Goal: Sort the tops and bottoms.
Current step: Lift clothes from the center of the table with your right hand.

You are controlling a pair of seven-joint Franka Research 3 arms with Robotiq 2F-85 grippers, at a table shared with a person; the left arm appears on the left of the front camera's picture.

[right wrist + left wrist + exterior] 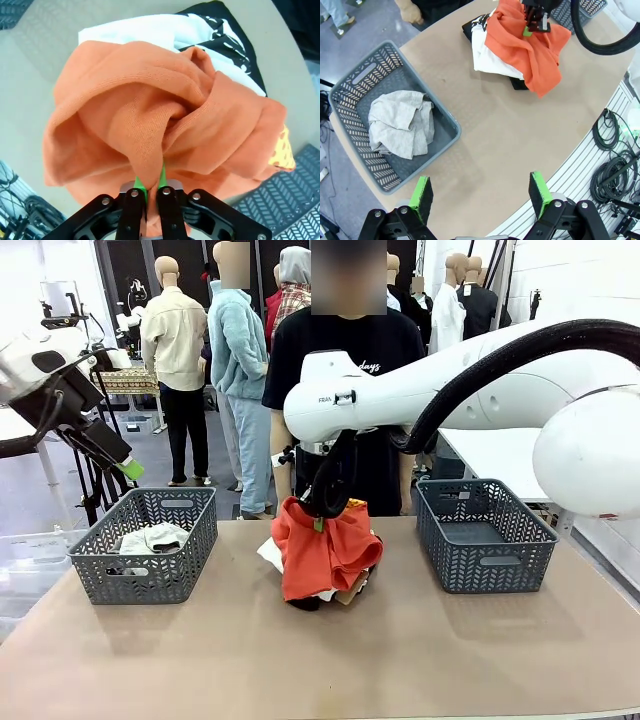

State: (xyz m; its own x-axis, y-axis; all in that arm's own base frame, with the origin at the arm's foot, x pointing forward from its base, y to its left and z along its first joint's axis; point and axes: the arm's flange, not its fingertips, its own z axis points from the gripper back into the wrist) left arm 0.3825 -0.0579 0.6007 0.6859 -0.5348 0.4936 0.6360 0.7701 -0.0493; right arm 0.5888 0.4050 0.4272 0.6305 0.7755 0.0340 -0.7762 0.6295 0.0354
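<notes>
An orange-red top [325,550] with a small yellow print [280,147] hangs bunched over the pile at the table's middle, pinched by my right gripper [320,522], which is shut on its cloth [150,150]. Under it lies the white top with black print [210,30], also seen beside the orange one [487,57]. A bit of plain black cloth [305,602], possibly the bottoms, peeks out at the pile's base. My left gripper [482,195] hovers open high above the table's left part, its green pads [421,197] wide apart with nothing between them.
The left grey basket [90,565] holds a crumpled light-grey garment [402,122]. The right grey basket [485,535] looks empty. A person in a black T-shirt [345,350] stands at the far side. Cables [610,165] lie coiled beyond the table's near edge.
</notes>
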